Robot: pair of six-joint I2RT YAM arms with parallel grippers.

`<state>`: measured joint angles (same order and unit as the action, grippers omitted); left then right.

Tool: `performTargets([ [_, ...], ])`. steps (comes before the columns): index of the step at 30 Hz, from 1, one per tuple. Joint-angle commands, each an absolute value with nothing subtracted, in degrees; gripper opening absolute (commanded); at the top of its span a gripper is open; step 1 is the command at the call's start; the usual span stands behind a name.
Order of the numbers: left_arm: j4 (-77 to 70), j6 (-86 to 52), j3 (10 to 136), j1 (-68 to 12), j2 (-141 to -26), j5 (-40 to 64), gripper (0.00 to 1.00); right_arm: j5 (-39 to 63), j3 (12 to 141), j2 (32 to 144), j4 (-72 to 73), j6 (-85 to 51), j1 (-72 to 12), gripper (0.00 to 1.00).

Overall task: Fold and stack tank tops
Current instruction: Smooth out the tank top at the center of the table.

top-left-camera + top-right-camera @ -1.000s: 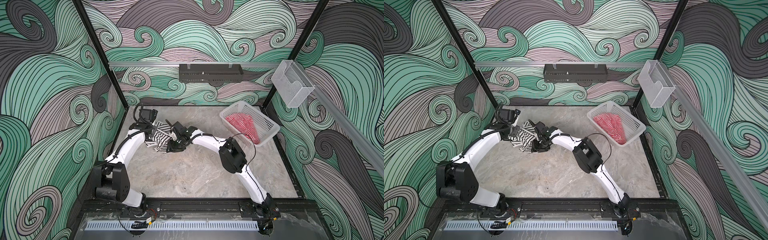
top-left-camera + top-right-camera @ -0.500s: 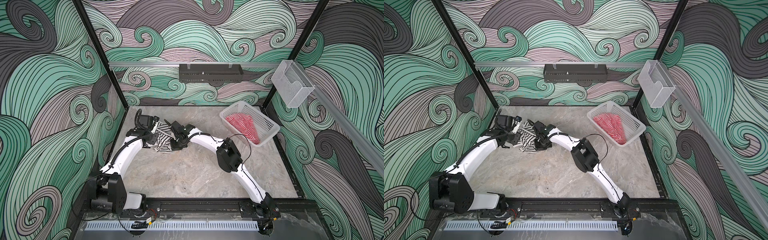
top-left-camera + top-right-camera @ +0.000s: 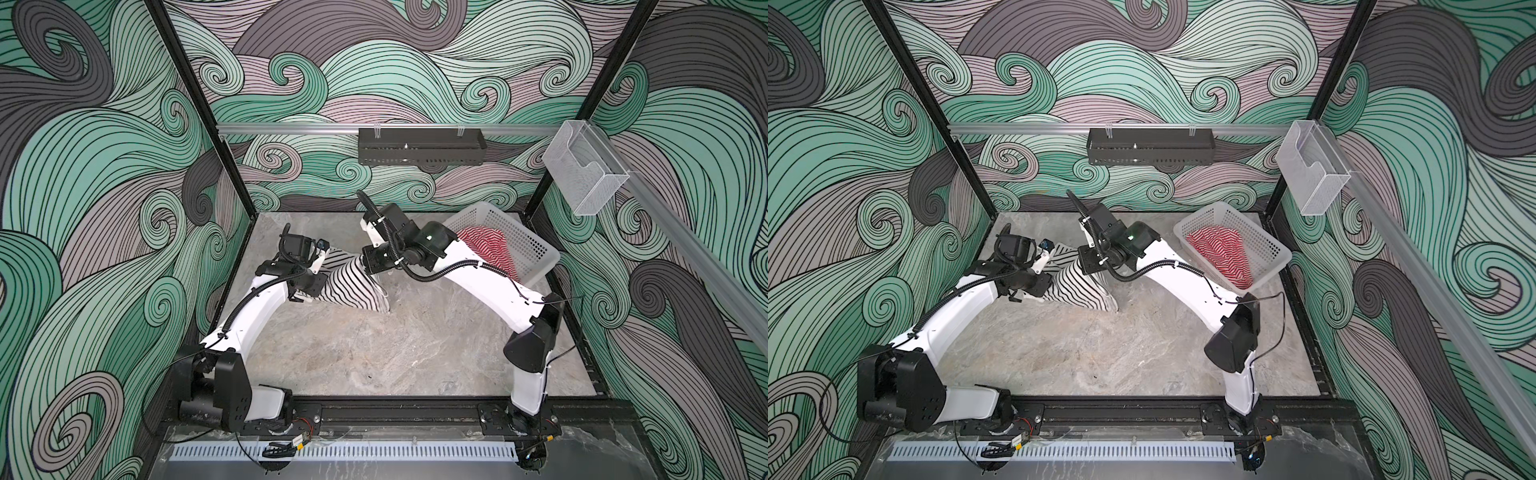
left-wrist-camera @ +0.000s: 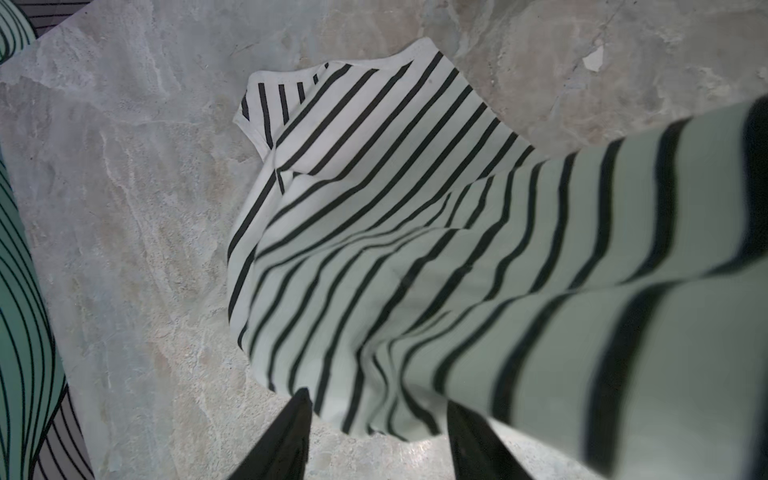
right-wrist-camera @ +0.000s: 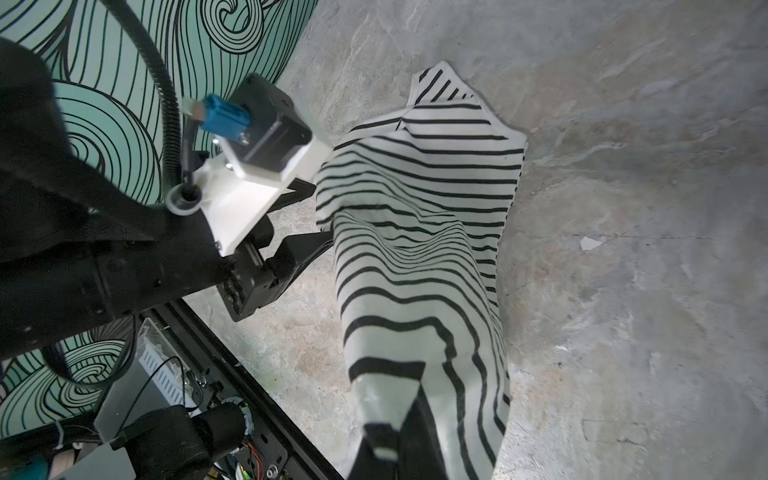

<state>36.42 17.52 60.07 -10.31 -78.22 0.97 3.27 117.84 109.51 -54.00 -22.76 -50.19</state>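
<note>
The black-and-white tank top (image 3: 353, 284) (image 3: 1077, 286) hangs as a stretched cone, its lower end resting on the marble table. My right gripper (image 3: 369, 270) (image 5: 399, 436) is shut on its raised end, above the table. My left gripper (image 3: 321, 287) (image 4: 378, 415) stands open at the top's left edge. The striped hem (image 4: 374, 399) hangs between its fingertips without being pinched. The red-and-white tank top (image 3: 486, 249) (image 3: 1221, 253) lies crumpled in the white basket (image 3: 536, 249) at the back right.
The basket (image 3: 1273, 249) sits tilted against the right rear corner. A black tray (image 3: 419, 145) hangs on the back rail, and a clear bin (image 3: 584, 174) on the right rail. Patterned walls close in the left, back and right sides.
My right gripper has shut on the black-and-white top and lifted it up and to the right, drawing the bunched cloth out. The left gripper stayed open beside it.
</note>
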Motion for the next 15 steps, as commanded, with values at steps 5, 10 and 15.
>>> performTargets([
  [5,39.3,17.7,61.5,-15.2,-86.0,2.1,0.56,-0.7,112.9,117.0,-65.0,-15.8,-51.3,0.00],
  [10,38.3,18.5,62.9,-18.7,-92.5,-3.5,0.56,-10.6,108.7,117.7,-66.9,-16.2,-52.1,0.05],
  [15,40.4,19.3,68.3,-20.9,-103.0,-14.5,0.54,-10.9,106.5,116.1,-66.6,-17.3,-52.0,0.31],
])
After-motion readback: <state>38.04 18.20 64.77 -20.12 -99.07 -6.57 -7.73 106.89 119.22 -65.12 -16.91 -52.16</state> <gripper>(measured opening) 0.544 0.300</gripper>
